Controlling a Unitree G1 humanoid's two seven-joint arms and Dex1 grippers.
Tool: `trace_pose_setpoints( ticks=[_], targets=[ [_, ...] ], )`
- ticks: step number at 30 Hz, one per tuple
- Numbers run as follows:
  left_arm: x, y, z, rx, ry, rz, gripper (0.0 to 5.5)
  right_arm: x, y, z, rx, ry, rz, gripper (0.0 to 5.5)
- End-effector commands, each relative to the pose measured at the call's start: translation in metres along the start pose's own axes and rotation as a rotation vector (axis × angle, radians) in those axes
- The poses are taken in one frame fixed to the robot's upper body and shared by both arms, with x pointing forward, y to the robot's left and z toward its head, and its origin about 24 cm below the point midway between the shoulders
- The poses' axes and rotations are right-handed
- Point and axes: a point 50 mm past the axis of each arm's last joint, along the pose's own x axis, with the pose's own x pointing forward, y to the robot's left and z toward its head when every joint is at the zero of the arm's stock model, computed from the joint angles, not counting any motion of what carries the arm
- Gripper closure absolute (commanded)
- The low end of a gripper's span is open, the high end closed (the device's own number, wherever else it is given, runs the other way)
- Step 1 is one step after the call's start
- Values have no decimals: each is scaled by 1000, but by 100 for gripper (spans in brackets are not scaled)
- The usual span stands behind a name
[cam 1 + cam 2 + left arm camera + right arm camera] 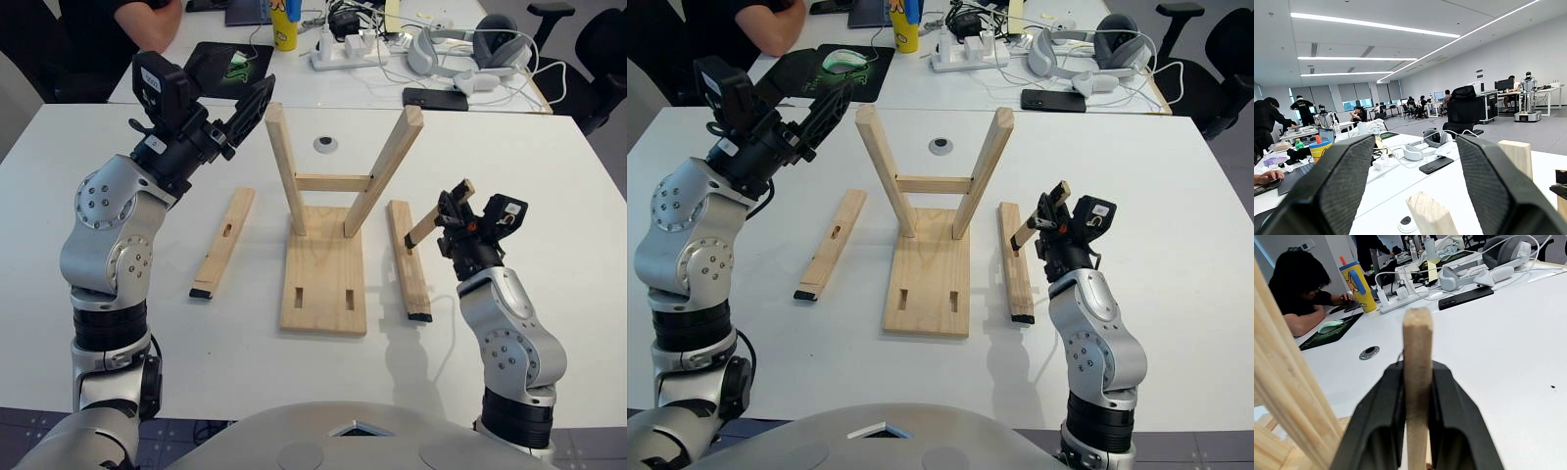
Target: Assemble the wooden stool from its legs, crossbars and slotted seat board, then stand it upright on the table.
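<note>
One crossbar [423, 231] clamped in right gripper [454, 208]; judged light, stiff, unlikely to slip, best gripped clear of its ends. Left gripper [251, 102] spread wide, empty, near upright leg [284, 166]

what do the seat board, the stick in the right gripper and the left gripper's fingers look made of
Seat board: pale bare wood, matt, with faint grain lines. Stick in the right gripper: the same light wood, its cut end rough and unpainted. Left gripper fingers: probably black plastic or rubber, judging by the fine dimpled texture.
</note>
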Motion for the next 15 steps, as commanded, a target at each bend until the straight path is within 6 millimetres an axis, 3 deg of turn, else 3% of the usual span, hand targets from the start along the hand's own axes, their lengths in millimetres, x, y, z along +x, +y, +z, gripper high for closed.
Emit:
trace_pose_setpoints(
  ticks=[1, 15],
  targets=[
    [0, 2, 2, 19, 1, 3, 243, 0, -3, -7, -9, 15, -1, 508],
    [3, 1, 2, 12, 7, -18, 243, -3, -7, -11, -57, -3, -14, 508]
  ],
)
